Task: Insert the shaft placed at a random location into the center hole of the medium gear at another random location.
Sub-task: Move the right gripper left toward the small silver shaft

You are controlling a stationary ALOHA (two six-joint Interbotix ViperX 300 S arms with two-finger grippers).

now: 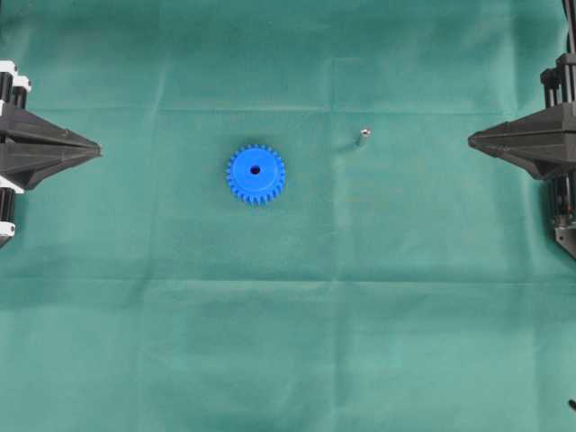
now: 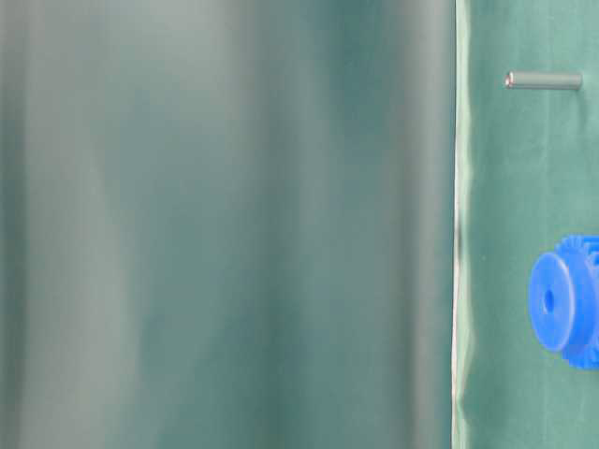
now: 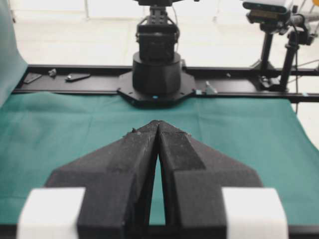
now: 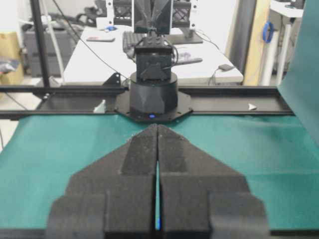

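— Green cloth covers the whole table, creased in a grid. What lies on it?

— My target, the medium gear, a bright blue round plastic wheel with small teeth round its rim, lies flat near the middle. Its center hole, small, round and dark, faces up and holds nothing. The shaft, a tiny silvery-grey metal pin, rests on the cloth to the right of the gear and slightly farther up in the overhead view, well apart from it.

— And your pincers?

— My left gripper sits far left of the gear, black fingers pressed together to a point, holding nothing. My right gripper sits far right of it, beyond the pin, likewise closed and empty. Both tips aim inward toward the gear.
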